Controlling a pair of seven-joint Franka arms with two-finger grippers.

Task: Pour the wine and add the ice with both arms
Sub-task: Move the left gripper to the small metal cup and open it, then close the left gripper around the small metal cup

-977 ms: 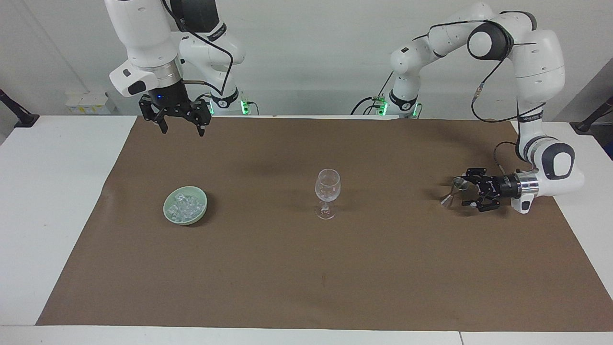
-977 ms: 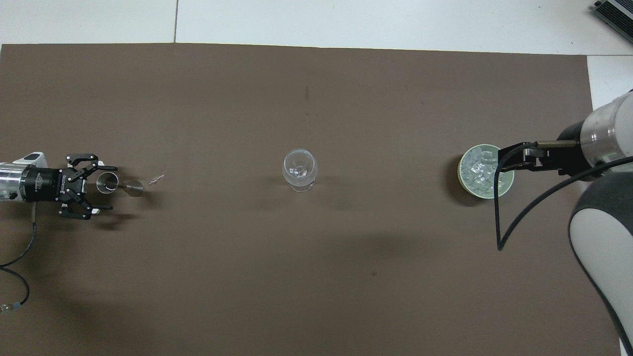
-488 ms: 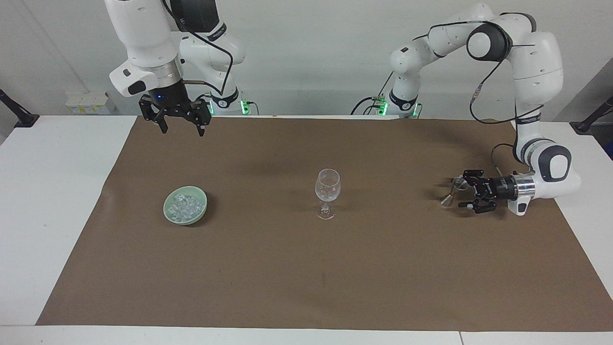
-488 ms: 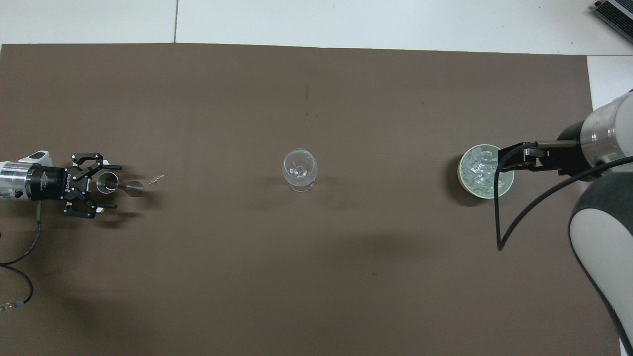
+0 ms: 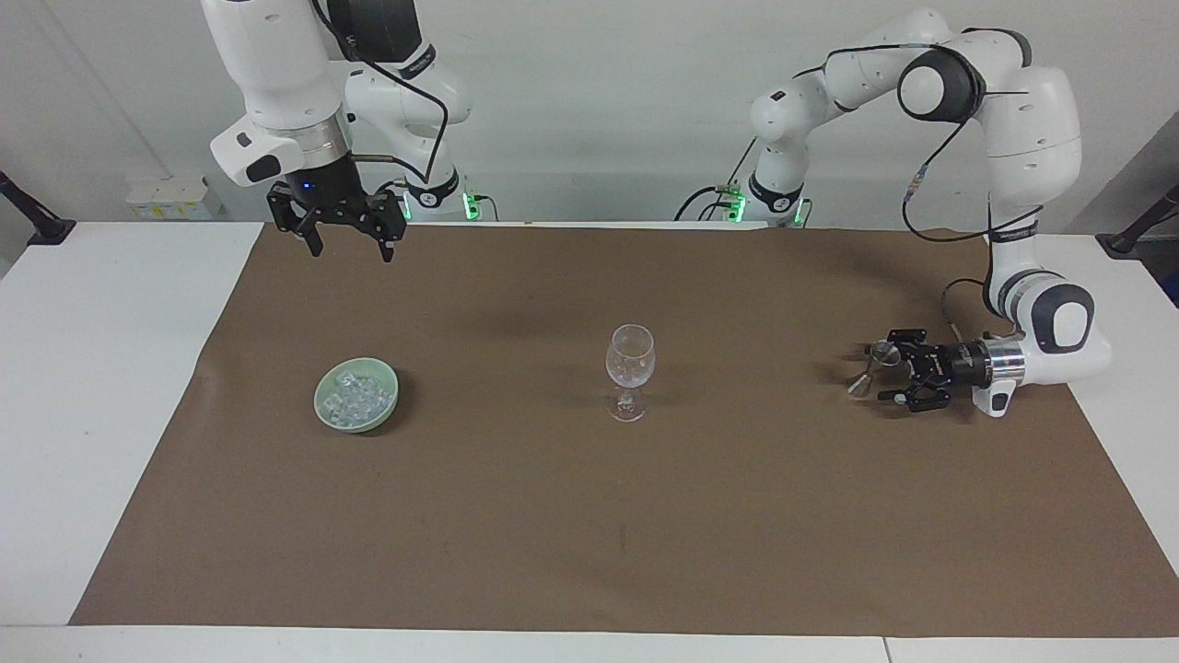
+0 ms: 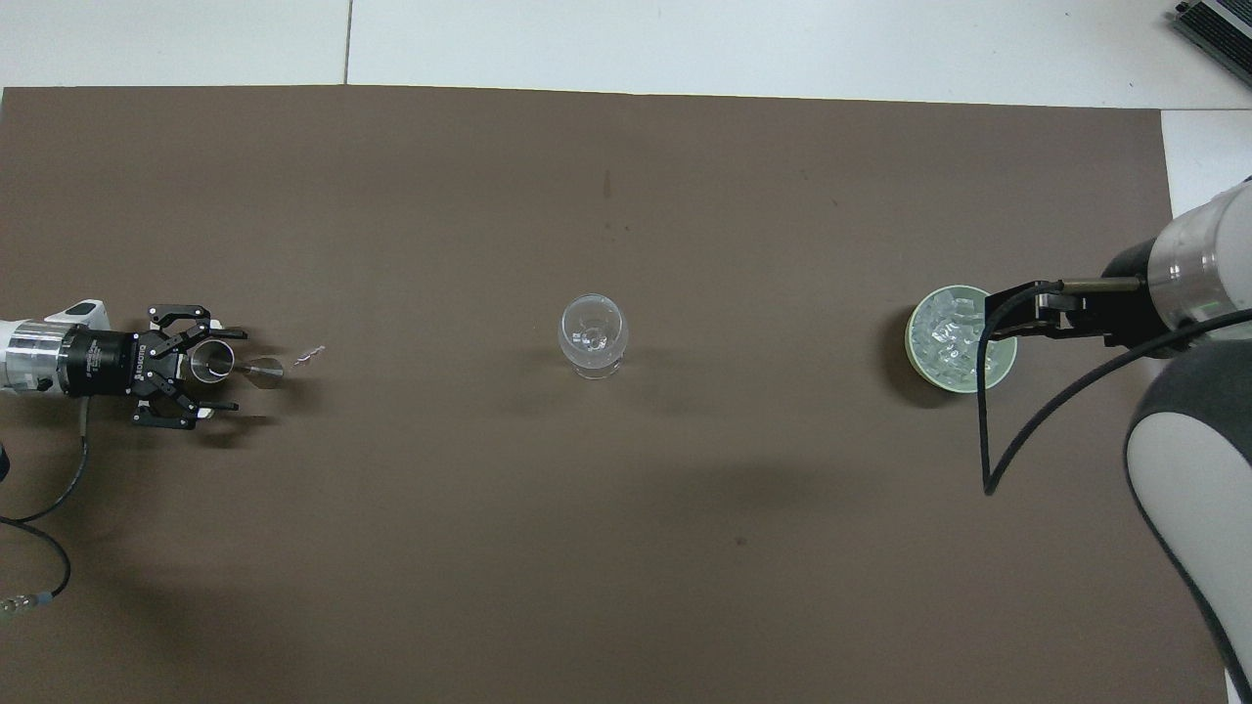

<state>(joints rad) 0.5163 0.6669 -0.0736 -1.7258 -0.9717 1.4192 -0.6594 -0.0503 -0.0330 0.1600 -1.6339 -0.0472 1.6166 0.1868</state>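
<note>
The left gripper (image 5: 898, 375), lying level just above the brown mat (image 5: 589, 516) toward the left arm's end of the table from the stemmed glass (image 5: 630, 371), has crept a shade closer over the past second to the small metal jigger (image 5: 875, 364), its fingers spread wide either side of the cup and, by the look of it, not yet closed on it. The right gripper (image 5: 348, 241) waits high over the mat toward the right arm's end from the glass, claws apart, unmoved. The ice (image 5: 357, 394) sits heaped in the pale green bowl (image 5: 324, 410), well apart from the glass toward the right arm's end. The pour appears only now to be starting, with the glass apparently empty and no ice taken
</note>
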